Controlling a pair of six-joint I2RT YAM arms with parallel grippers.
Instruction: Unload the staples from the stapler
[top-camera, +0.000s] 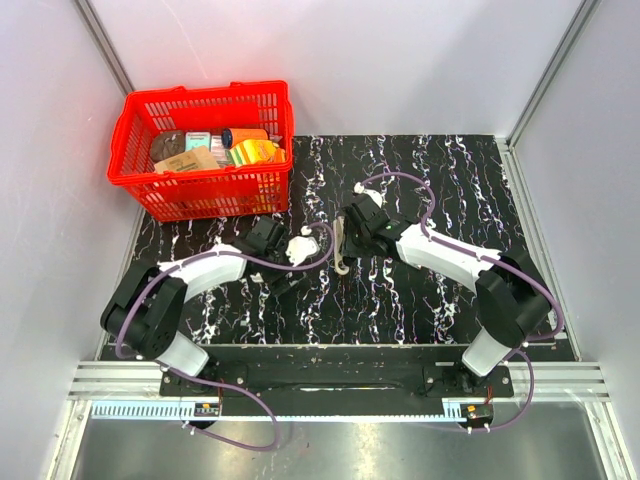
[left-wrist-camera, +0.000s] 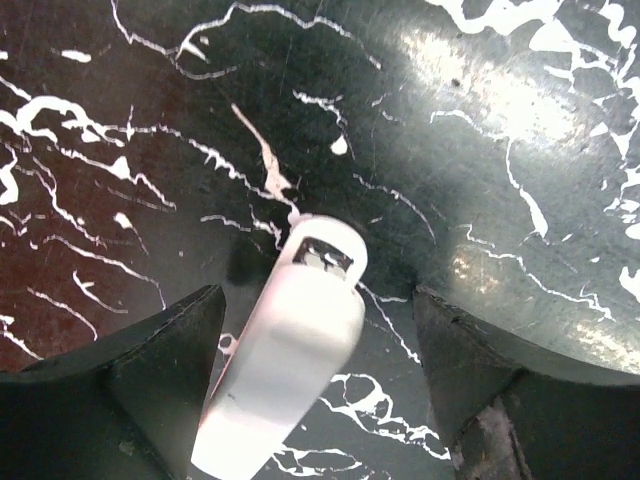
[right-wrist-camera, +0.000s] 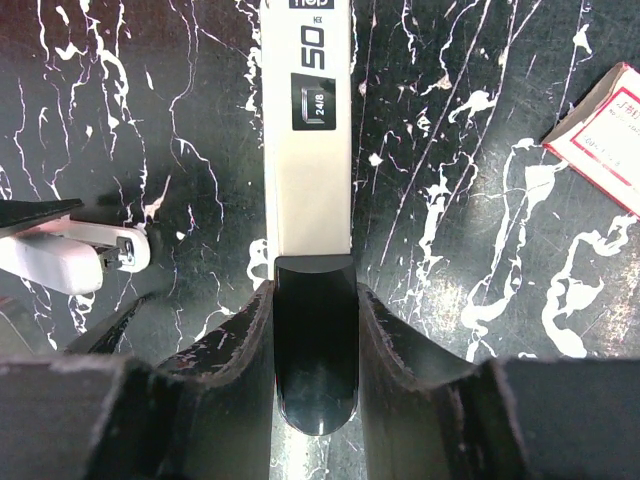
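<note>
The stapler (right-wrist-camera: 305, 180) lies flat on the black marbled table, a slim pale body with a "50" label and a black rear end. My right gripper (right-wrist-camera: 313, 290) is shut on that black end, one finger on each side. From above, the stapler (top-camera: 341, 252) sticks out toward the near edge from the right gripper (top-camera: 352, 232). A white plastic piece with a small metal end (left-wrist-camera: 295, 360) lies between the fingers of my left gripper (left-wrist-camera: 318, 300), which is open. The piece leans close to the left finger, with a wide gap to the right one. From above, this white piece (top-camera: 300, 250) lies left of the stapler.
A red basket (top-camera: 205, 190) full of packaged goods stands at the back left. A small flat red-and-white box (right-wrist-camera: 600, 135) lies on the table to the right of the stapler. Grey walls close in the table on three sides.
</note>
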